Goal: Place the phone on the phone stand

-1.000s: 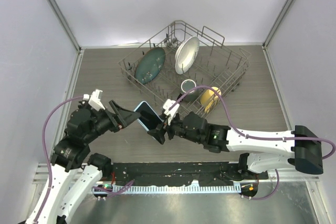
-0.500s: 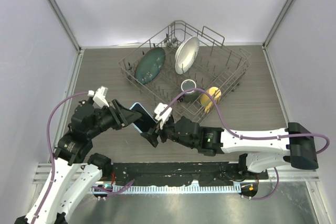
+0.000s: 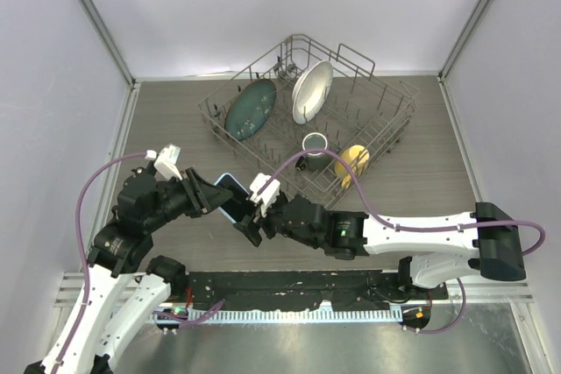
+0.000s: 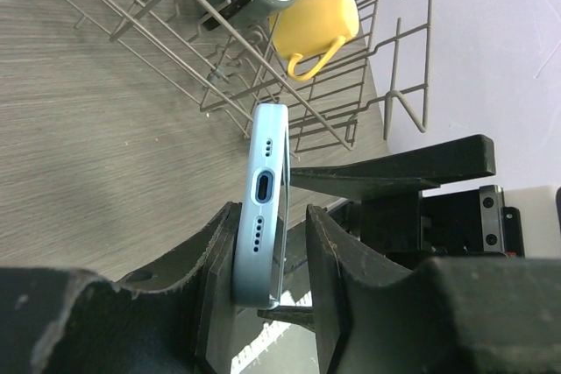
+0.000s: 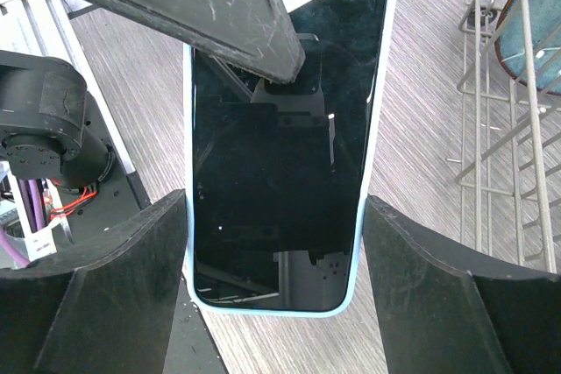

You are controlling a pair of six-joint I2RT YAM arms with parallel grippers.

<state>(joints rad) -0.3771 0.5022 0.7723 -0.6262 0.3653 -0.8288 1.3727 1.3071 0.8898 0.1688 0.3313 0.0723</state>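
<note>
The phone (image 3: 233,194), black screen in a light blue case, hangs above the table between both grippers. In the left wrist view the phone (image 4: 267,190) stands edge-on between the left gripper's (image 4: 272,256) jaws. Its back lies against one finger and a gap shows on the screen side. In the right wrist view the phone (image 5: 276,129) faces the camera, and the right gripper's (image 5: 276,243) fingers press on its two long edges. From above, the left gripper (image 3: 226,202) and right gripper (image 3: 249,216) meet at the phone. The phone stand is out of view.
A wire dish rack (image 3: 386,129) stands at the back with a teal plate (image 3: 250,104), a white plate (image 3: 311,89), a grey cup (image 3: 314,143) and a yellow mug (image 3: 352,162). The rack's near wires lie just behind the phone (image 4: 219,59).
The right gripper has moved left with the phone and still has its fingers on the phone's edges. The left gripper has hardly moved.
</note>
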